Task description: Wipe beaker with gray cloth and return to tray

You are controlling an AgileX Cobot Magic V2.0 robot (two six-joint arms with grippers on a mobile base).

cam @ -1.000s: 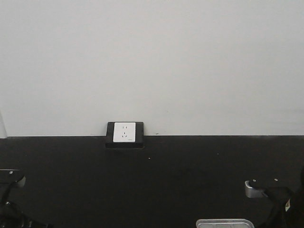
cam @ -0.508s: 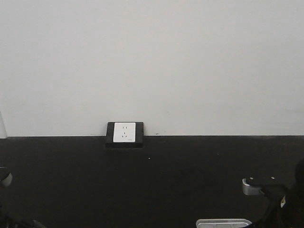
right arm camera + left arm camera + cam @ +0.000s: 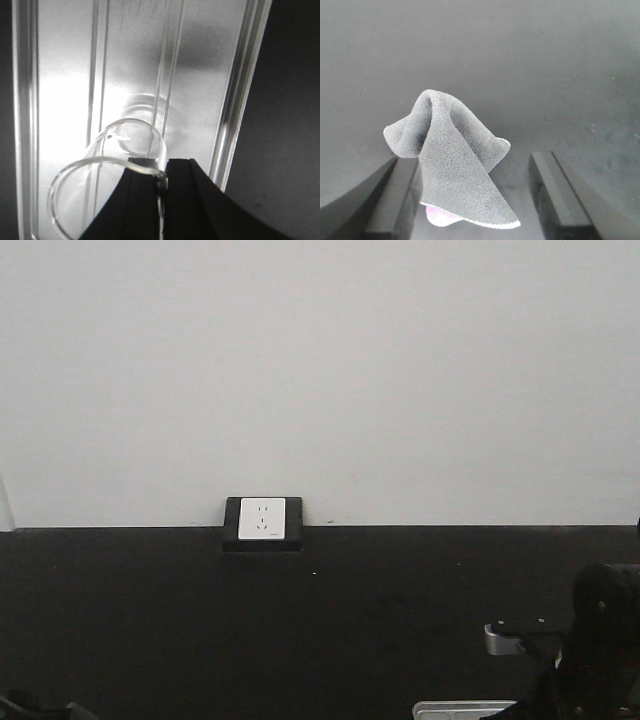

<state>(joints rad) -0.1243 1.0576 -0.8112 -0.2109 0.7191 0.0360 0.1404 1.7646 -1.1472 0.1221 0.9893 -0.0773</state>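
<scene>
In the right wrist view my right gripper [image 3: 162, 165] is shut on the wall of a clear glass beaker [image 3: 125, 145], one finger inside the rim and one outside. The beaker hangs tilted over a shiny metal tray [image 3: 60, 75]. In the left wrist view a gray cloth [image 3: 452, 165] stands in a crumpled peak on the dark table. It is between the wide-apart fingers of my open left gripper [image 3: 470, 165], close to the left finger [image 3: 395, 195]. In the front view only the right arm [image 3: 598, 640], a bit of the left arm and the tray's far edge [image 3: 460, 708] show.
A black-framed white wall socket [image 3: 263, 522] sits at the back edge of the black table [image 3: 330, 620], against a white wall. The tray's raised rim [image 3: 240, 90] runs just right of the beaker, with dark table beyond it.
The right arm has moved left and lower, toward the tray. The left arm has sunk almost out of the front view.
</scene>
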